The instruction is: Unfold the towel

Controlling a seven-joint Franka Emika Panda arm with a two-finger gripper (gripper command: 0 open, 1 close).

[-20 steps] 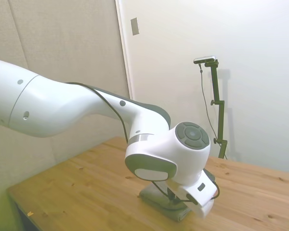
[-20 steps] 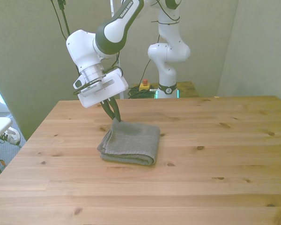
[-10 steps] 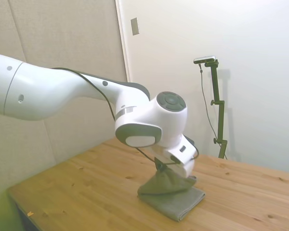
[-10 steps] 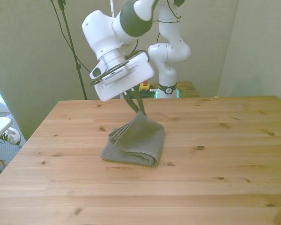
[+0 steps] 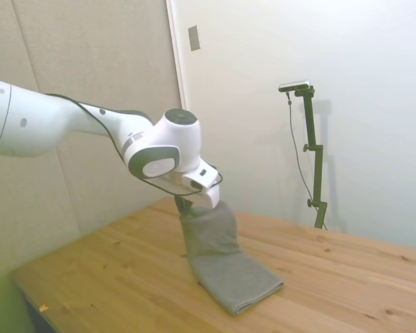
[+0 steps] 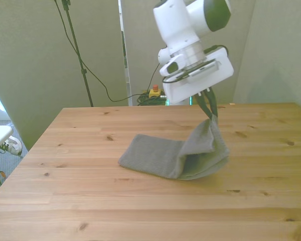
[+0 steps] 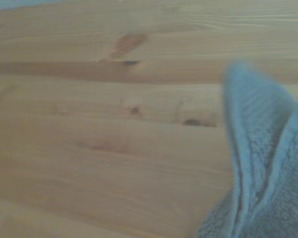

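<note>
Change noted: within the last second the pincer [image 6: 211, 116], fingers pinched tight on the upper corner of the towel [image 6: 173, 156], has swung from the 9 o'clock side of the front view across to about 3 o'clock and risen, peeling the top layer over; the unfold is judged well under way, not complete. Towel, grey terry: one half flat on the wooden surface [image 6: 90, 201] at centre, the other rising as a soft curved flap to the grip.
</note>
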